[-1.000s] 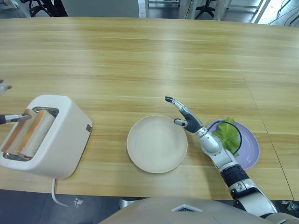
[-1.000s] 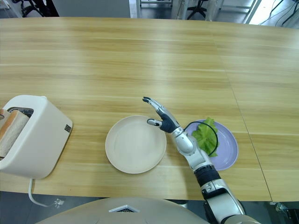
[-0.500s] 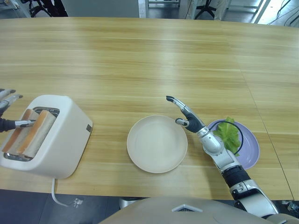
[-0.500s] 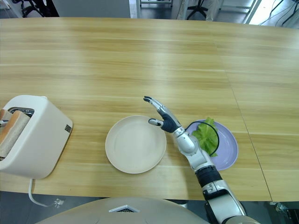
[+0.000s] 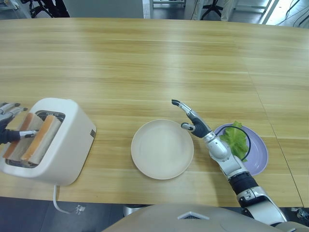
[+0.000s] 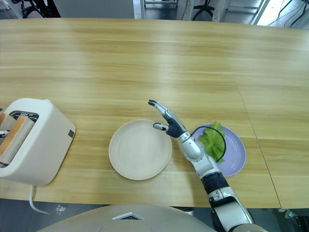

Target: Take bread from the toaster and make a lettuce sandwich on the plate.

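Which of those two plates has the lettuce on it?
The purple plate, by the robot's right hand: the green lettuce lies on it. The cream plate in the middle holds nothing.

One white toaster (image 5: pixel 65 145), two tan bread slices (image 5: pixel 42 137), one round cream plate (image 5: pixel 162 150), one lilac plate (image 5: pixel 259 155), one green lettuce leaf (image 5: pixel 233 138).

right robot hand (image 5: pixel 195 124): slim, dark grey with silver segments | glossy silver-grey rounded forearm shell (image 5: pixel 219 151) behind the right robot hand | ribbed black collar (image 5: pixel 243 181) further back on the arm | thin black cable (image 5: pixel 248 141) in a loop beside the wrist | left robot hand (image 5: pixel 7 130): silver-grey shells over a black core
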Robot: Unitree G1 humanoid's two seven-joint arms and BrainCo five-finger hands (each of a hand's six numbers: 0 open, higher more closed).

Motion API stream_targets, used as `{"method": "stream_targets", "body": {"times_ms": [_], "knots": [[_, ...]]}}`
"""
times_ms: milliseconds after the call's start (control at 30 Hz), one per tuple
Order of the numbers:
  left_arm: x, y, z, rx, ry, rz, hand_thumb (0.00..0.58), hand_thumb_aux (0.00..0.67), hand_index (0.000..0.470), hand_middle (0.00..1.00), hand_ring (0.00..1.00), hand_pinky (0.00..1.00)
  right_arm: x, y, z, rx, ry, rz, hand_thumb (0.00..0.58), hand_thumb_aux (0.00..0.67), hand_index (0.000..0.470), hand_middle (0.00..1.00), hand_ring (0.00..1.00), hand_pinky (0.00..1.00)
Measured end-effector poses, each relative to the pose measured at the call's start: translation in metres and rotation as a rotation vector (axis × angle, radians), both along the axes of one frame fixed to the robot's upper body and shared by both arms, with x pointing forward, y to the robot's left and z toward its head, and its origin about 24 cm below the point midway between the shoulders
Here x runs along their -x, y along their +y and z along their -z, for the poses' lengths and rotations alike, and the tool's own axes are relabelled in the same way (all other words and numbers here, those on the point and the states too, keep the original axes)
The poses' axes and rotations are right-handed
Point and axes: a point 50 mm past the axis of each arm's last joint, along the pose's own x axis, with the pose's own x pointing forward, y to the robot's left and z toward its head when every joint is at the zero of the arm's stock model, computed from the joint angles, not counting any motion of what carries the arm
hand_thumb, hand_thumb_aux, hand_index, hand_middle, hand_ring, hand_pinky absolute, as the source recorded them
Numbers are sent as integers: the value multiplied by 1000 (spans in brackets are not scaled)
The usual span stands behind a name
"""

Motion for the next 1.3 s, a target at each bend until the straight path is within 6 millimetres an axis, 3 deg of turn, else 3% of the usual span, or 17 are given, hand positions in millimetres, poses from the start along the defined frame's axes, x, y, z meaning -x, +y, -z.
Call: {"method": "stream_targets", "body": {"times_ms": [33, 67, 100, 133, 200, 300, 367, 900, 1300], "knots": [[0, -2, 0, 2, 0, 8, 136, 84, 58, 0, 0, 0, 0, 0, 0, 0, 0, 0, 0, 0, 0, 0, 0, 0], [-1, -5, -1, 9, -1, 19, 447, 349, 240, 0, 0, 0, 0, 0, 0, 1, 0, 0, 0, 0, 0, 0, 0, 0], [-1, -7, -2, 14, -5, 28, 447, 349, 240, 0, 0, 0, 0, 0, 0, 0, 0, 0, 0, 0, 0, 0, 0, 0], [-2, -8, -3, 15, -8, 35, 500, 420, 289, 0, 0, 0, 0, 0, 0, 0, 0, 0, 0, 0, 0, 0, 0, 0], [-1, -9, -3, 27, -12, 34, 540, 494, 339, 0, 0, 0, 0, 1, 0, 0, -1, 0, 0, 0, 0, 0, 0, 0], [-1, -10, -2, 46, -9, 38, 561, 549, 377, 0, 0, 0, 0, 1, 0, -1, -1, 0, 0, 0, 0, 0, 0, 0], [0, -10, -1, 61, -8, 38, 580, 670, 460, 0, 0, 0, 0, 2, 0, -3, -1, 0, 0, 0, 0, 0, 0, 0], [1, -7, 1, 99, -20, 14, 580, 670, 460, 0, 0, 0, 0, 2, 0, 4, -3, -2, 0, 0, 0, 0, 0, 0], [4, -3, -18, 104, -100, 2, 580, 670, 460, 0, 0, 0, 1, 4, 0, -2, -6, 1, 0, 0, 0, 0, 0, 0]]}}
